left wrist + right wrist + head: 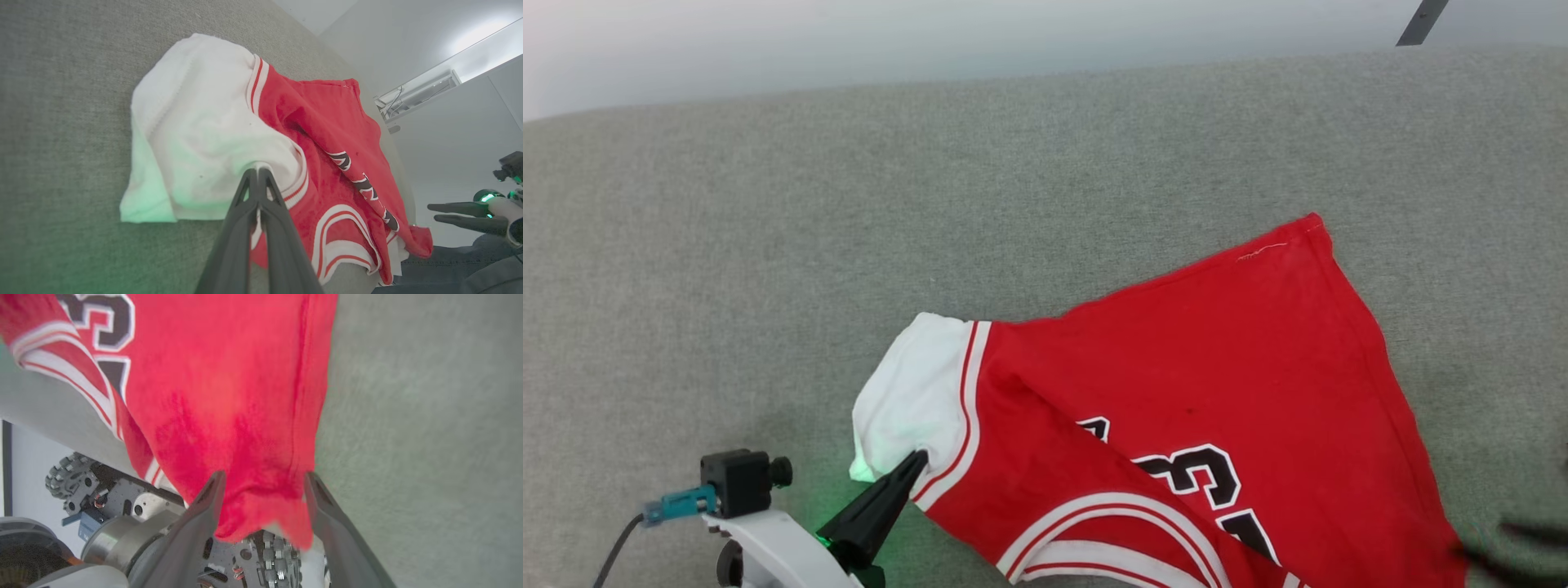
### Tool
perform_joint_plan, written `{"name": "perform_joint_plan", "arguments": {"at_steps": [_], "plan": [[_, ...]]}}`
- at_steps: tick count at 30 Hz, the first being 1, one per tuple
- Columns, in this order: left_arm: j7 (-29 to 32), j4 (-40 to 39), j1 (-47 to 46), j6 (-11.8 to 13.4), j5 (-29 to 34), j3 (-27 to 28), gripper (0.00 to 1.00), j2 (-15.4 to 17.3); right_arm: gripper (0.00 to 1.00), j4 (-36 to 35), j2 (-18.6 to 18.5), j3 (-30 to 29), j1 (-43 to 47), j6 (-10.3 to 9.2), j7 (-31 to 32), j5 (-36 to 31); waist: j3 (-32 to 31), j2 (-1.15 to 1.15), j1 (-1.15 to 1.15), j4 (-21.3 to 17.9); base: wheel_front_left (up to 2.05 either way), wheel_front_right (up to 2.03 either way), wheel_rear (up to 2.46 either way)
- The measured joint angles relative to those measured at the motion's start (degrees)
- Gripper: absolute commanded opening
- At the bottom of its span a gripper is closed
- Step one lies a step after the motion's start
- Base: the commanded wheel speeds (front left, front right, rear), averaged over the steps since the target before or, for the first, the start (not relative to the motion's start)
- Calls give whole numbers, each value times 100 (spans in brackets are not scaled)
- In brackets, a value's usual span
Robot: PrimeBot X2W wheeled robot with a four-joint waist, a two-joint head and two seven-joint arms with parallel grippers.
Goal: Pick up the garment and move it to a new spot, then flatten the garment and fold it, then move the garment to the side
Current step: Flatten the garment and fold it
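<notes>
The left jaws pinch the white sleeve (915, 392) of the garment (1217, 367), which lies rumpled on the grey surface (727, 245), overhanging its near edge. The right jaws stand wide around the red corner. They probably need to regrip, then draw it taut and low.

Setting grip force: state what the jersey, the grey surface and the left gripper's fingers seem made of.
The jersey looks like soft matte knit, cotton or polyester unclear: it drapes, creases, has stitched hems. The grey surface looks like matte woven upholstery cloth with a heathered weave. The left gripper has fingers of dark, smooth, probably hard plastic.
</notes>
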Motion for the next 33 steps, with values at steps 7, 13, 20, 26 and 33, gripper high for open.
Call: {"name": "perform_joint_plan", "arguments": {"at_steps": [7, 13, 20, 26, 33], "plan": [[33, -23, -65, -10, 112, -11, 0, -113, 100, -323, -138, -1092, -1044, 0, -320, -208, 107, 0, 0, 173, 0, 0, 0], [111, 56, -298, -65, 189, -52, 0, -298, 100, 514, 205, -85, -2490, 0, -773, -652, 292, 0, 0, 369, 0, 0, 0], [175, 170, -613, -135, 257, -82, 0, -535, 100, 2080, 311, 1088, -4012, 0, -803, -1078, 628, 0, 0, 588, 0, 0, 0], [181, 310, -799, -212, 346, -132, 0, -734, 100, 3255, 335, 1875, -4651, 0, -1007, -1194, 886, 0, 0, 788, 0, 0, 0], [164, 471, -936, -278, 334, -122, 0, -864, 0, 3829, 301, 2379, -5061, -1, -1380, -850, 1036, 0, 0, 918, 0, 0, 0]]}}
